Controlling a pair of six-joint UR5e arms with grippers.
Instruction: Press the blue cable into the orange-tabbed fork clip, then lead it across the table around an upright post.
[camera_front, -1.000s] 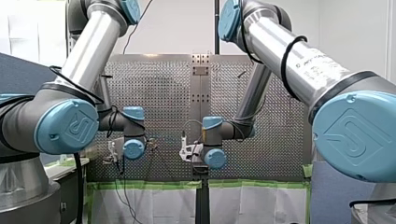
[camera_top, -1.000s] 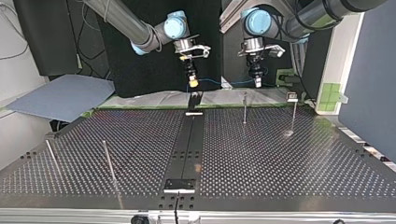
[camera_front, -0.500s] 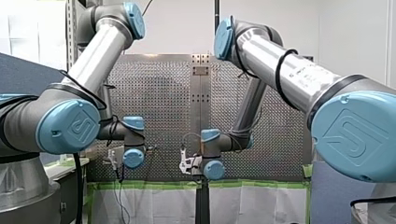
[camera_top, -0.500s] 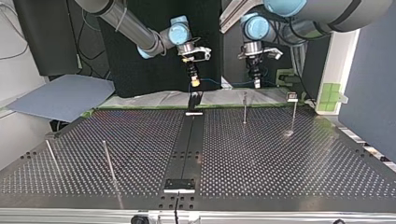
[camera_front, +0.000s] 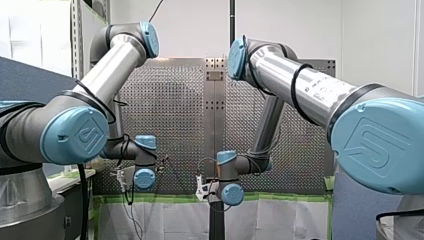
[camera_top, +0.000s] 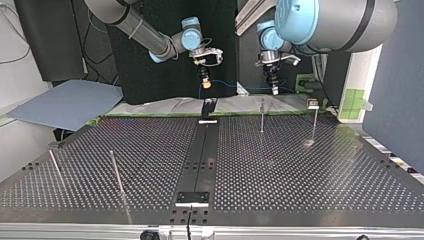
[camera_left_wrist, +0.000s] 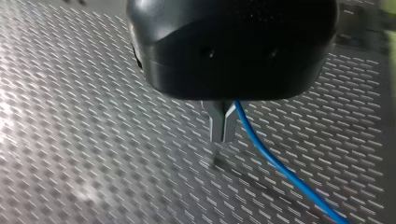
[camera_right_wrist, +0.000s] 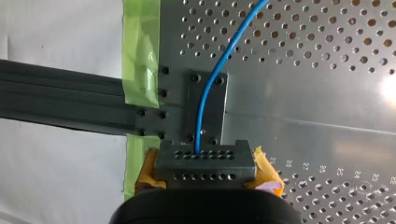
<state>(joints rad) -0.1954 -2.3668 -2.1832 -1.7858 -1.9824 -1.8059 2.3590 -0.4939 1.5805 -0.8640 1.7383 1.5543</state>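
Blue cable (camera_left_wrist: 280, 168) is found held at two places and clear of the table (camera_top: 300, 170). In the left wrist view it runs out from beside the metal fingers of the left gripper (camera_left_wrist: 222, 126), which are pressed together on it. In the right wrist view it enters a grey perforated block (camera_right_wrist: 205, 161), and the yellow pads (camera_right_wrist: 265, 165) of the right gripper (camera_top: 204, 84) are clamped on that block.

Over the last second both wrists are noted lower in the front view. In the top view the right gripper has been drawn slightly up and back towards the table's far edge, while the left gripper has hardly shifted there. The cable has been carried with them, so the span between the grippers is kept near that edge and above the surface.

No orange-tabbed fork clip can be identified with certainty in any view. The pressing step is therefore judged not yet done, and the routing around an upright post (camera_top: 262, 116) not yet begun. The withdrawal is judged to be repositioning ahead of the approach to the clip.
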